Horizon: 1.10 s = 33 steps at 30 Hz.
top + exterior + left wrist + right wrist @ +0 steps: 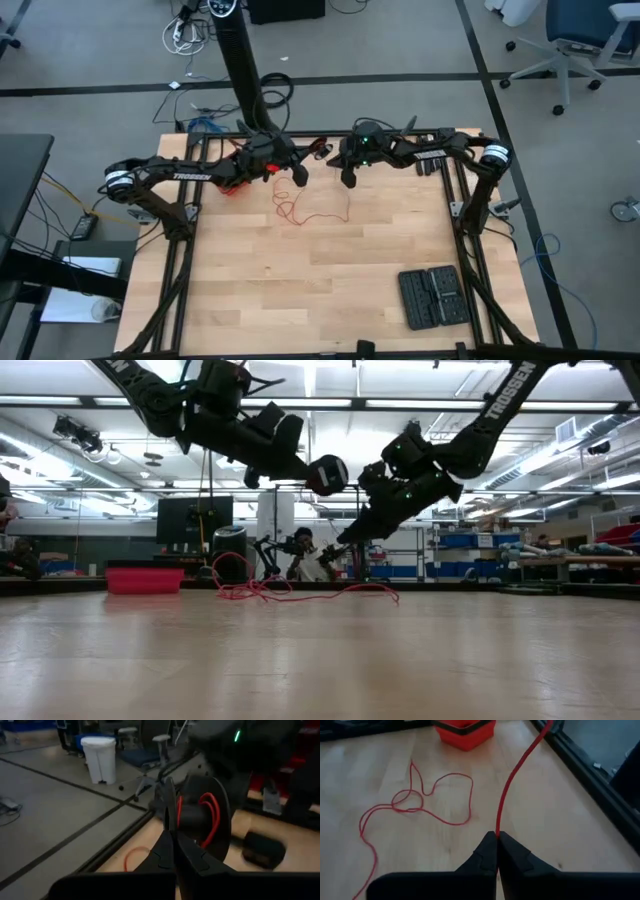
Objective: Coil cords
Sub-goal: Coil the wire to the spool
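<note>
Red wire [507,785] runs taut from the right gripper [497,836], whose fingers are pinched shut on it, up toward the far edge of the table. The rest lies in loose loops on the wood near the far middle [310,212], just beside both grippers. The left gripper [173,837] is clamped closed on a black spool [200,817], held above the far left-centre of the table, with a few red turns already wound on its hub.

To do this step well, I judge the right gripper should keep light, steady tension so each turn lands between the spool's flanges, and feed the slack slowly, because the loops on the table cross one another and could knot if pulled quickly. The pinch must stay firm; so thin a wire could slip out easily.

A red box [465,732] sits at the far left, rim visible; its contents cannot be made out.
</note>
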Tool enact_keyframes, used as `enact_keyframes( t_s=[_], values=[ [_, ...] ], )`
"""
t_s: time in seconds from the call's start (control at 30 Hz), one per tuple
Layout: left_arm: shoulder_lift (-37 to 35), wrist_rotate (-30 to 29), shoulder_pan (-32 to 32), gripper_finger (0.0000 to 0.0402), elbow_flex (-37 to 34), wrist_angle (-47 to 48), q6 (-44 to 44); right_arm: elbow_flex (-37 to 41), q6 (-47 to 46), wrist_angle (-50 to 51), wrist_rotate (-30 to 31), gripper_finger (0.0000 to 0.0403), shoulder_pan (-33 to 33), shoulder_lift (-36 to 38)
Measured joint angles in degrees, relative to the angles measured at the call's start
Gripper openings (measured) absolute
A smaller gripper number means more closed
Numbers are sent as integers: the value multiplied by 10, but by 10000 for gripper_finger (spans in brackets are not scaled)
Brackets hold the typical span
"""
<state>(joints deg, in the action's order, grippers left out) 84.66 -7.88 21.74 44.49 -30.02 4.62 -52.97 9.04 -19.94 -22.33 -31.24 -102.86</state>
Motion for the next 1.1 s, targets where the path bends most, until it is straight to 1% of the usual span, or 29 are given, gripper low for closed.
enact_keyframes(
  t_s=[0.17, 0.27, 0.43, 0.6, 0.73, 0.83, 0.9, 1.0, 1.1],
  values=[
    [-22, -17, 9, 0, 0, 45, -6, 0, 12, 58, 0, 1, -9, 33],
    [-40, -41, 11, 0, 0, 60, -26, 0, 12, 82, 0, 1, -11, 46],
    [-72, -69, 11, 0, 0, 94, -58, 0, 17, 117, 22, 1, -19, 56],
    [-94, -82, 11, 0, 0, 142, -60, 0, 17, 142, 38, 1, -32, 56],
    [-102, -88, 11, 0, 0, 137, -60, 0, 14, 165, 51, 0, -46, 56],
    [-102, -83, 11, 0, 0, 130, -62, 0, 12, 180, 52, 0, -56, 56],
    [-102, -65, 11, 0, 0, 127, -71, 0, 12, 179, 65, 0, -60, 56],
    [-102, -26, 11, 0, 0, 149, -76, 0, 16, 183, 88, 1, -65, 62],
    [-102, -9, 11, 0, 0, 186, -75, 0, 17, 184, 95, 1, -66, 74]
  ],
)
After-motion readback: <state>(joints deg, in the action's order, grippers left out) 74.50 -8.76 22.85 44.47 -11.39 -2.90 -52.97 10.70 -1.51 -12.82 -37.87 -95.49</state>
